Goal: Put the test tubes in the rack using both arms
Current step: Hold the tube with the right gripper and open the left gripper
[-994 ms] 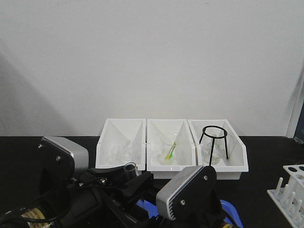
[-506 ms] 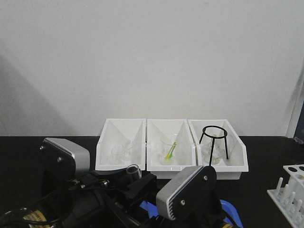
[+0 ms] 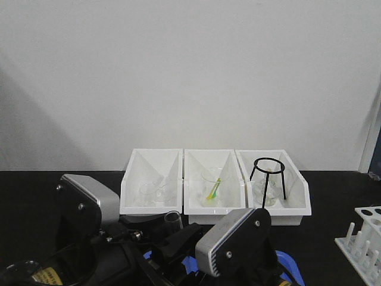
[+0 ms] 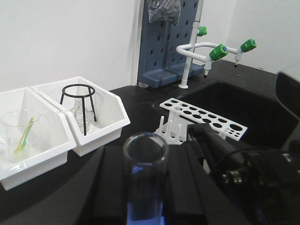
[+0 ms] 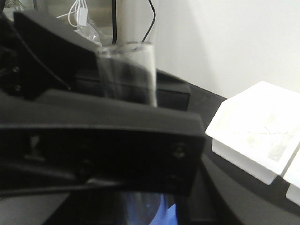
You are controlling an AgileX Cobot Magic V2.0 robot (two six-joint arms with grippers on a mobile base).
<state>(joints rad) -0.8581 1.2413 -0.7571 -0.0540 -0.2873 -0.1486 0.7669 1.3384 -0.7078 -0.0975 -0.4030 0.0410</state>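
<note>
A clear test tube [image 4: 145,178] stands upright with my left gripper [image 4: 146,161] shut on it, its black fingers [image 4: 110,183] pressed to both sides. In the front view the tube's rim [image 3: 172,217] pokes up just left of my right arm's silver housing [image 3: 233,239]. In the right wrist view the tube's top [image 5: 129,72] rises behind the left gripper's black body, and its blurred lower end [image 5: 140,206] hangs between the fingers of my right gripper [image 5: 136,211], which looks open with blue showing beside the glass. The white rack [image 4: 202,116] sits beyond, at the far right of the front view [image 3: 363,235].
Three white bins [image 3: 214,187] stand at the back, holding a beaker with a green-yellow stick [image 3: 212,189], other glassware and a black wire tripod [image 3: 269,176]. A blue tray [image 3: 189,262] lies under the grippers. A sink, tap [image 4: 213,51] and blue pegboard [image 4: 164,42] lie past the rack.
My left arm has moved slightly right with the tube, bringing it closer to the right arm's housing. The right arm has stayed put.
</note>
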